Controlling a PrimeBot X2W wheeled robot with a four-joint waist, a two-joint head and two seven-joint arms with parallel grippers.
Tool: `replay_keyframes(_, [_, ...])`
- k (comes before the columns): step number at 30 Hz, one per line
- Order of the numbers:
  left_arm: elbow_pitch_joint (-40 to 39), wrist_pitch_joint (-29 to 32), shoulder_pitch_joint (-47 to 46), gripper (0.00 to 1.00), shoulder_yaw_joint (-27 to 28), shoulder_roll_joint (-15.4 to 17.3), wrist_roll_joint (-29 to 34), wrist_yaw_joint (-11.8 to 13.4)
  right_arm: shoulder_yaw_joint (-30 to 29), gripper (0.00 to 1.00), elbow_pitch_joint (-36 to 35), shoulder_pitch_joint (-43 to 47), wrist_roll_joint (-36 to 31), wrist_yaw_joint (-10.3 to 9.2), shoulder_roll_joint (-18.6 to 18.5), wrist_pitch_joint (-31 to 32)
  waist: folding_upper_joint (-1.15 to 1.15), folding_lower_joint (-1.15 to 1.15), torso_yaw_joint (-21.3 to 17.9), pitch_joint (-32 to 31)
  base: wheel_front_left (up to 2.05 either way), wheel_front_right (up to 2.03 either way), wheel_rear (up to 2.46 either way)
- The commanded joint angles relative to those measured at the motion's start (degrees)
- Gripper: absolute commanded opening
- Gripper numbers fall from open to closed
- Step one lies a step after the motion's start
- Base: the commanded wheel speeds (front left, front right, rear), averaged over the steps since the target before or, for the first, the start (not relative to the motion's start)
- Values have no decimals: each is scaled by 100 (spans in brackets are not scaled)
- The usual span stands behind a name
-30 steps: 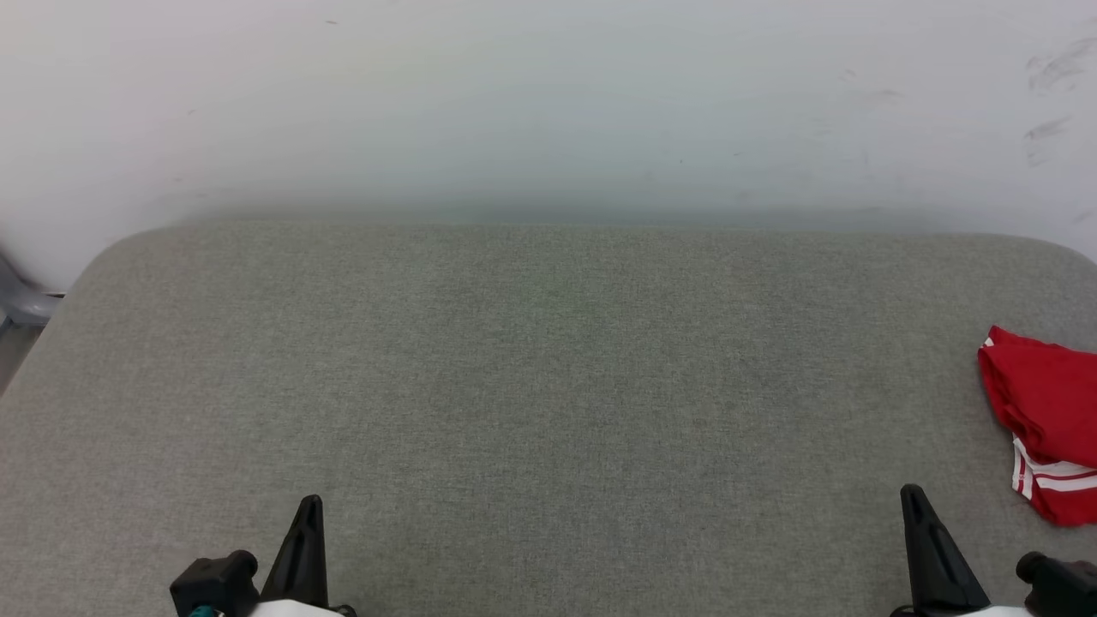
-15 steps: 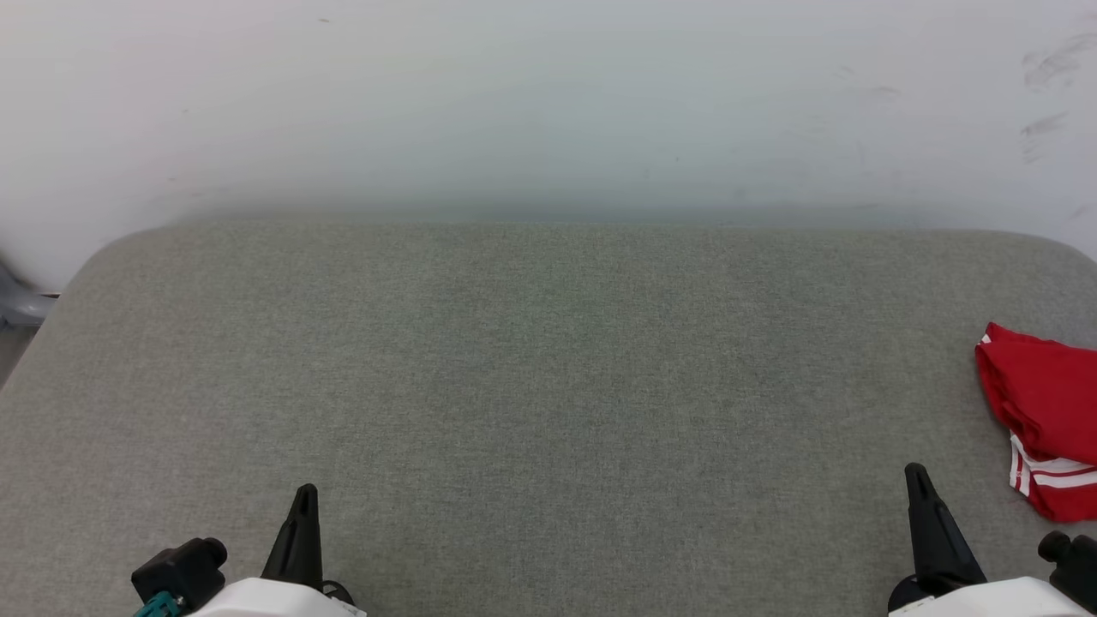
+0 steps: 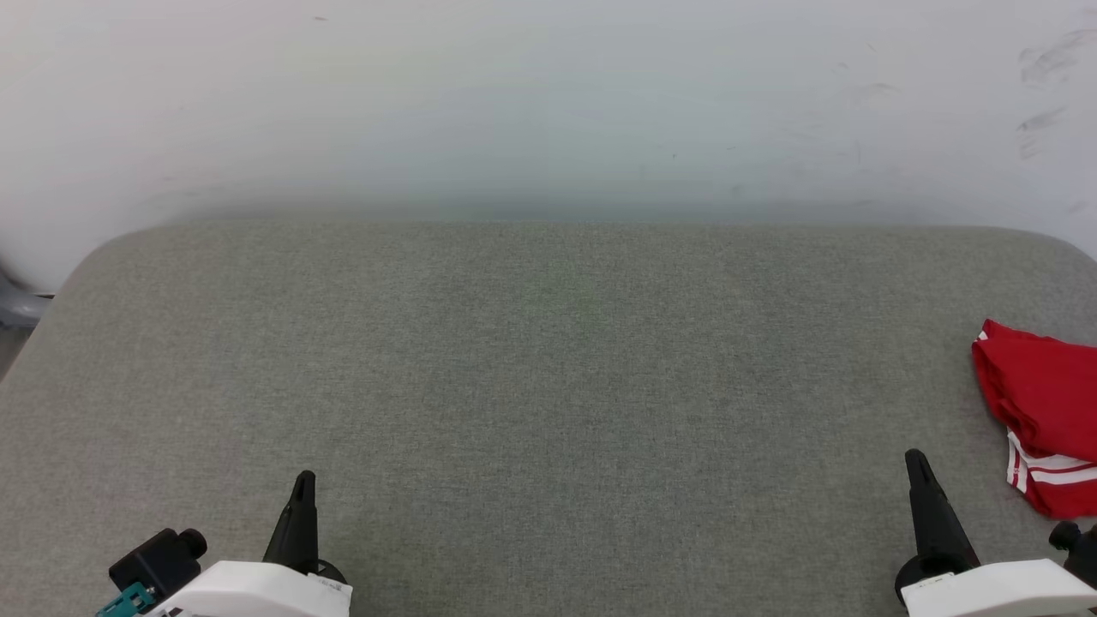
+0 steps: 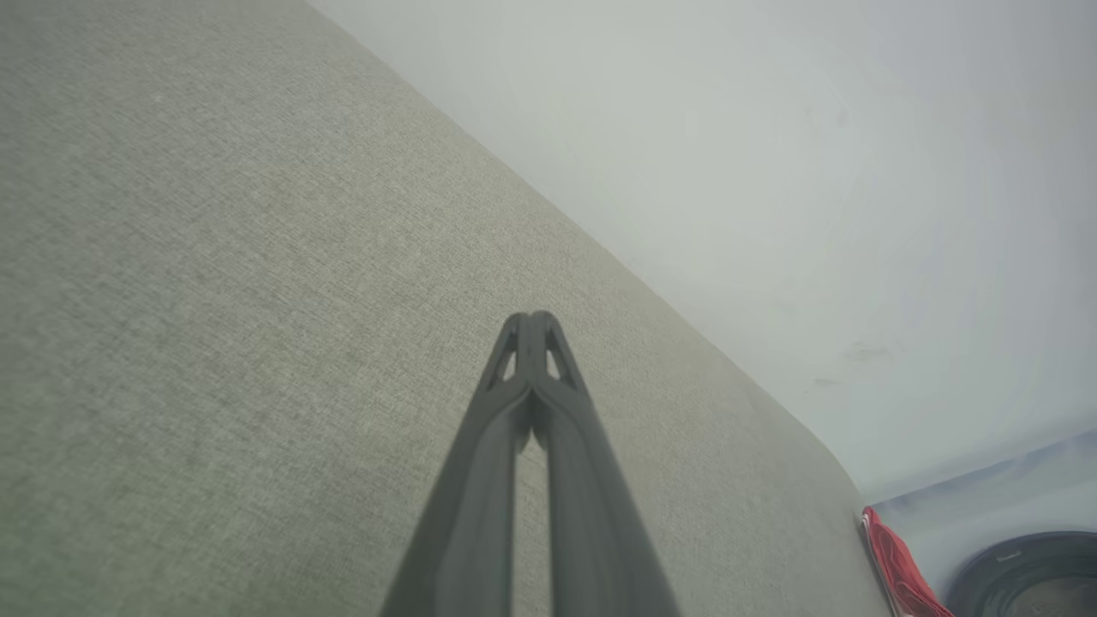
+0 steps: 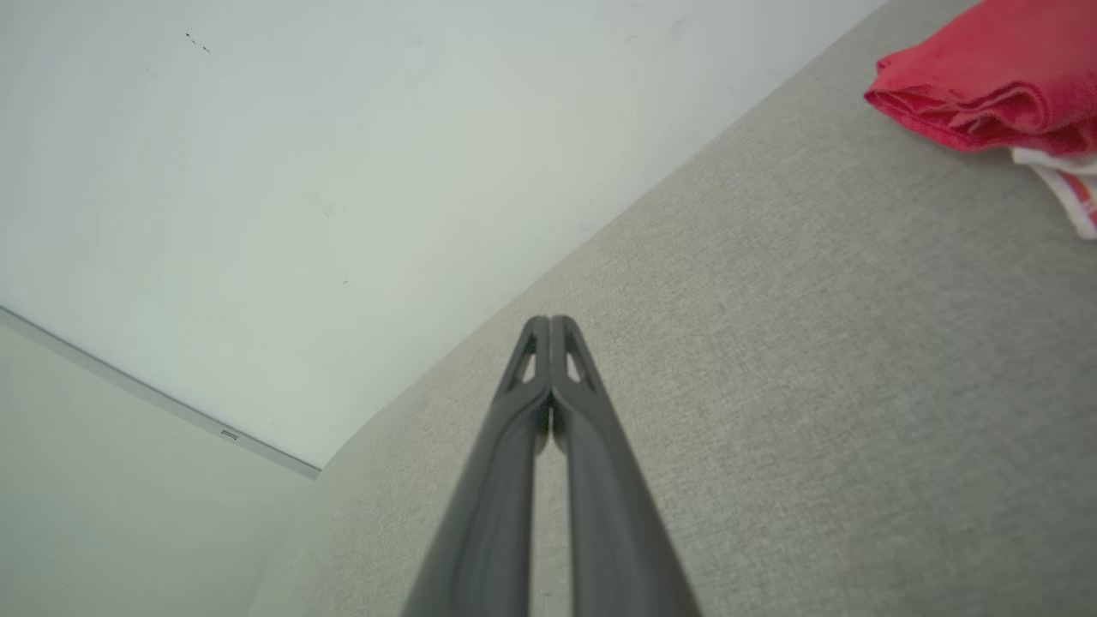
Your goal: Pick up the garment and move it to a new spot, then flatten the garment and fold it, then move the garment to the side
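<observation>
Grey fabric tabletop [image 3: 548, 386] against a pale wall [image 3: 548, 103]. At the right edge of the head view, partly cut off: red garment [image 3: 1041, 403] with white striped trim, folded, lying on the fabric. At lower left, left pincer [image 3: 303, 480] pressed fully together, holding nothing. At lower right, right pincer [image 3: 914, 458] likewise closed and empty, near the garment but apart.
</observation>
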Motion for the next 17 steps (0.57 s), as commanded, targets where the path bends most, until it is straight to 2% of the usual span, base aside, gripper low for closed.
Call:
replay_keyframes(1, [-43, 61, -155, 0, 35, 16, -236, -42, -20, 0, -22, -157, 233, -2, -59, 49, 0, 0, -4, 3, 0, 0, 0])
replay_keyframes(17, [62, 344, -331, 0, 148, -9, -1423, -146, -57, 0, 127, -377, 1353, -3, -58, 320, 0, 0, -39, 25, 0, 0, 0])
